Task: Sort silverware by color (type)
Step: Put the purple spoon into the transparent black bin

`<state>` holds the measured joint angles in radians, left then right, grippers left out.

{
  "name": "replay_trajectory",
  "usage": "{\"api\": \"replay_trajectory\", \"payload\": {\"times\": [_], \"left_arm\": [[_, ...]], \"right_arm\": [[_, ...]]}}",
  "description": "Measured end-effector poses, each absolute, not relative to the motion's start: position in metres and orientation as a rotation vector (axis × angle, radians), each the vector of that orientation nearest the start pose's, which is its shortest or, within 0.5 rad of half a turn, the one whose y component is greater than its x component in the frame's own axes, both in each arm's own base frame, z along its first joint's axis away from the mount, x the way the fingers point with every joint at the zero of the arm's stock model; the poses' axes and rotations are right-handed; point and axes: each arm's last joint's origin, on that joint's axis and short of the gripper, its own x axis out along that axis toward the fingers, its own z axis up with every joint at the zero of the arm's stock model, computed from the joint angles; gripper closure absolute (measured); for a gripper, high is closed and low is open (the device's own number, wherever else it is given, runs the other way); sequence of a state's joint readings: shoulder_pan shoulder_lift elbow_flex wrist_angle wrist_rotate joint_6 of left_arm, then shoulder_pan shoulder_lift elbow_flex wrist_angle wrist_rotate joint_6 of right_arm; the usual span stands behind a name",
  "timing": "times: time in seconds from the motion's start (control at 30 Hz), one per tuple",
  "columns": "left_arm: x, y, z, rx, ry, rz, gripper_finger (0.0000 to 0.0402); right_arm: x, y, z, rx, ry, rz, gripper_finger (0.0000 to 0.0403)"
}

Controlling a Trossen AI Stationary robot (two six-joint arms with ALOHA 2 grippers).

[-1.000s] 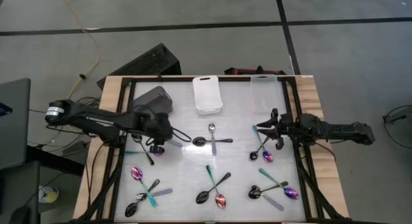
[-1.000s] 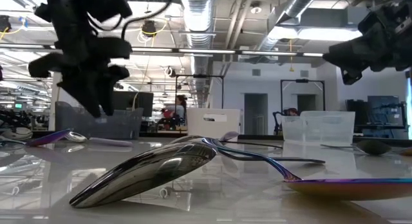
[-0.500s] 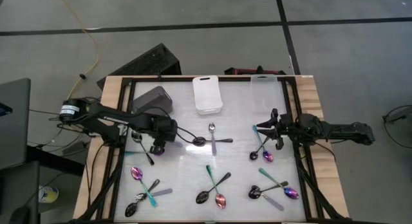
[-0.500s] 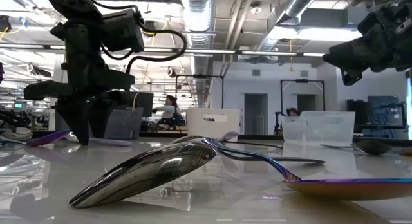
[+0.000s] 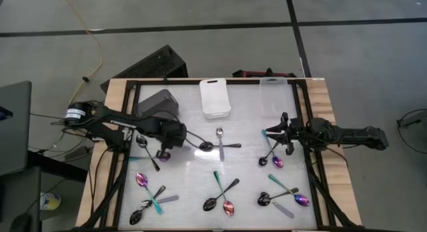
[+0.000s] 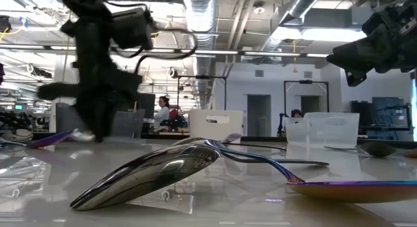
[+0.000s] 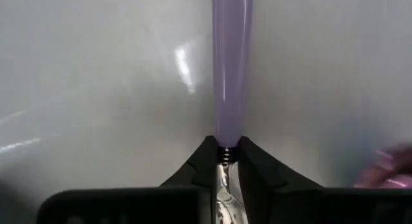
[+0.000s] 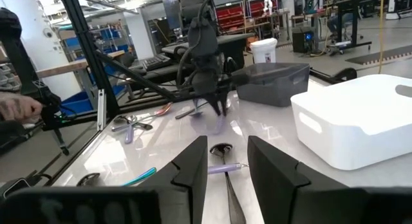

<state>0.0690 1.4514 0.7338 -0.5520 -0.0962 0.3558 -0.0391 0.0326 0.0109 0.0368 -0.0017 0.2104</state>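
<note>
One lilac-handled spoon (image 7: 230,63) lies flat on the white worktop (image 5: 247,169), and the left claw (image 5: 164,152) has its two dark fingers (image 7: 205,165) pinched together on the near end of that handle, as the left wrist view shows close up. From above, this claw sits at the worktop's left side, just in front of the grey bin (image 5: 159,103). The other spoons lie scattered in small crossed groups: a silver and a black one (image 5: 219,143) at the middle, a pink-bowled one with a teal handle crossing a black one (image 5: 222,192) nearer the front, a group (image 5: 150,197) at the front left with purple, black and pale handles, another (image 5: 283,197) at the front right, and a pair (image 5: 273,156) near the right arm. A black spoon (image 5: 147,152) crossed with a teal-handled one lies just left of the left claw. In the low view a glossy black spoon (image 6: 153,175) fills the foreground with an iridescent one (image 6: 352,190) lying beside it. The right claw (image 5: 272,135) hovers over the right side of the worktop, its fingers (image 8: 193,169) standing partly apart with nothing between them. A white bin (image 5: 215,99) stands at the back middle and a clear bin (image 5: 275,92) at the back right. Beyond the worktop, a person (image 6: 163,109) shows in the room behind.
</note>
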Motion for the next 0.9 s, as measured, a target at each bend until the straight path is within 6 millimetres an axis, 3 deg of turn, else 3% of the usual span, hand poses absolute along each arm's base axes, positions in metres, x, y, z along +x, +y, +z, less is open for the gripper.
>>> {"api": "replay_trajectory", "payload": {"times": [0.27, 0.43, 0.53, 0.7, 0.9], "left_arm": [[0.264, 0.029, 0.206, 0.437, 1.235, 0.04, 0.0384], [0.266, 0.057, 0.233, 0.342, 1.241, 0.266, 0.0386], [0.26, 0.083, 0.243, 0.225, 1.256, 0.418, 0.0386], [0.239, 0.119, 0.243, 0.06, 1.324, 0.576, 0.0386], [0.214, 0.144, 0.241, -0.143, 1.385, 0.727, 0.0386]], "right_arm": [[0.099, -0.004, 0.168, 0.228, -0.02, -0.035, 0.0269], [0.099, -0.004, 0.168, 0.243, -0.019, -0.035, 0.0269], [0.099, -0.004, 0.168, 0.243, -0.018, -0.035, 0.0269], [0.099, -0.004, 0.168, 0.245, -0.013, -0.035, 0.0269], [0.099, -0.004, 0.167, 0.246, -0.002, -0.037, 0.0269]]}}
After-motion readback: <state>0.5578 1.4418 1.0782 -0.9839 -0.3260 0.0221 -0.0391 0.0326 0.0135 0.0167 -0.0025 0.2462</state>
